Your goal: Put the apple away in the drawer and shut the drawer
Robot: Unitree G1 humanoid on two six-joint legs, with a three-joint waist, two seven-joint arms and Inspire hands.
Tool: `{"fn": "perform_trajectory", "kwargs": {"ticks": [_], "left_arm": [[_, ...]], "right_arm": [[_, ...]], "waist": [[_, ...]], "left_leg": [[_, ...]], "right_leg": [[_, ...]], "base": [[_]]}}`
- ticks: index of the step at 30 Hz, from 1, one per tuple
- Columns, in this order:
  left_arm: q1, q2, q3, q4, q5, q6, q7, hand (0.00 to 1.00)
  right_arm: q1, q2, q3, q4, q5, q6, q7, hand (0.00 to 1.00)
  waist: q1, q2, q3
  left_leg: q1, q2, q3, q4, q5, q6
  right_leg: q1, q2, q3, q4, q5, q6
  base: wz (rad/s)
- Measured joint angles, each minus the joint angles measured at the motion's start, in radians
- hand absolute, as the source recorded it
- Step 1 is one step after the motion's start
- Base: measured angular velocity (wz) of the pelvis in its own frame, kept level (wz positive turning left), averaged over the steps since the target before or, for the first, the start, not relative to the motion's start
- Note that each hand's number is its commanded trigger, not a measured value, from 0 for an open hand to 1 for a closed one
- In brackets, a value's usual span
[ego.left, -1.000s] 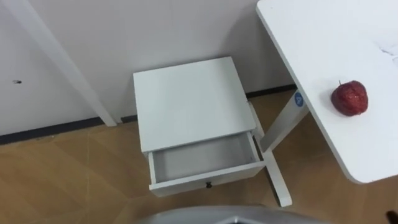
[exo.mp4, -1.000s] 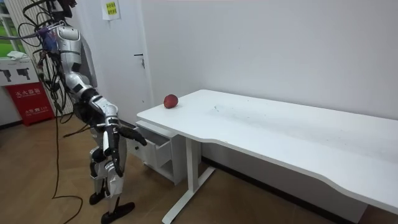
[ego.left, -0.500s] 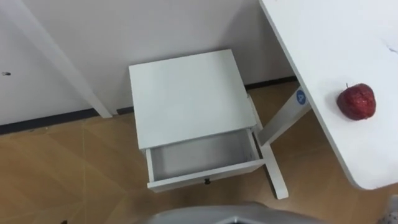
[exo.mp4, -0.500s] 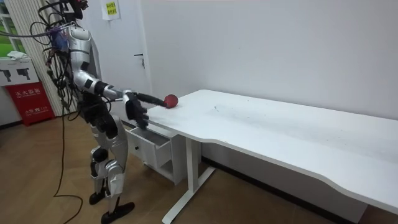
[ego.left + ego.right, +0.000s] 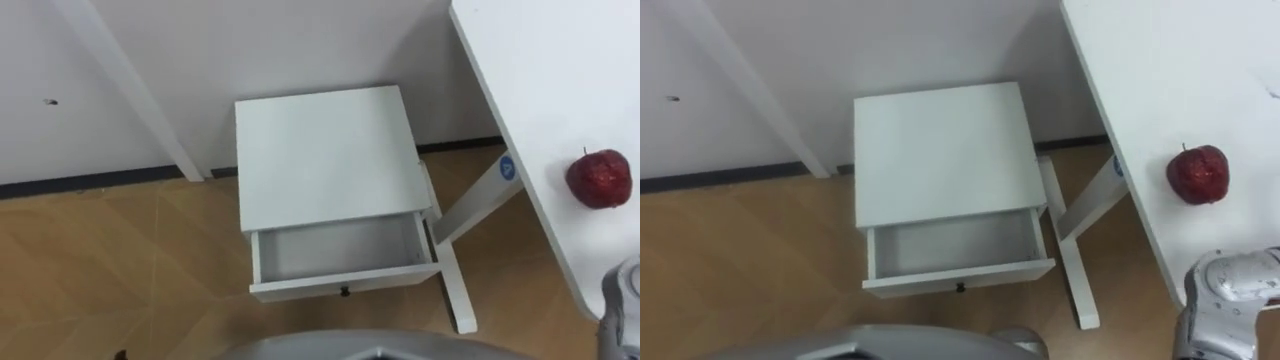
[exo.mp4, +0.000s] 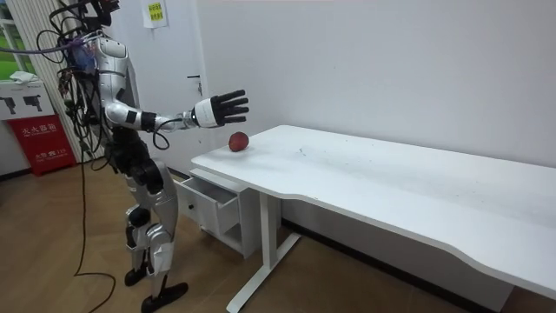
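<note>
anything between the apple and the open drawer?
Right eye view: apple sits near the table edge; from there to the open drawer only bare tabletop, the table's leg and wood floor. No loose objects.

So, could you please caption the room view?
Robot standing by the open drawer, open right hand poised near the apple on the table.

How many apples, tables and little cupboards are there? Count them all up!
apple: 1
table: 1
cupboard: 1
Total: 3
</note>
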Motion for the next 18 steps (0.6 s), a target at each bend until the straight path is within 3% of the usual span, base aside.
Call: {"fn": "perform_trajectory", "kwargs": {"ticks": [5,13,18], "left_arm": [[0.000,-0.003,0.000,0.008,0.000,0.000,0.000,0.00],[-0.004,-0.005,-0.041,0.015,0.001,0.002,-0.004,0.00],[0.001,-0.005,-0.042,-0.004,-0.005,0.006,-0.019,0.00]], "right_arm": [[0.002,-0.003,0.040,0.000,-0.002,0.000,0.076,0.00],[0.033,0.000,0.127,0.063,-0.012,0.002,0.215,0.00],[0.034,0.001,0.162,0.106,-0.044,0.011,0.274,0.00]], "waist": [[0.009,-0.006,0.0006],[0.005,-0.001,0.0073],[0.005,0.005,0.0069]], "left_leg": [[0.007,-0.001,0.002,0.001,0.000,0.000],[0.014,0.000,0.006,-0.001,0.000,0.000],[0.019,0.002,0.023,-0.010,0.000,0.000]], "right_leg": [[0.004,-0.001,0.003,0.001,0.000,0.000],[0.008,0.000,0.009,-0.001,0.000,0.000],[0.002,0.002,0.026,0.000,0.000,0.000]], "base": [[-0.01],[0.00],[-0.10]]}}
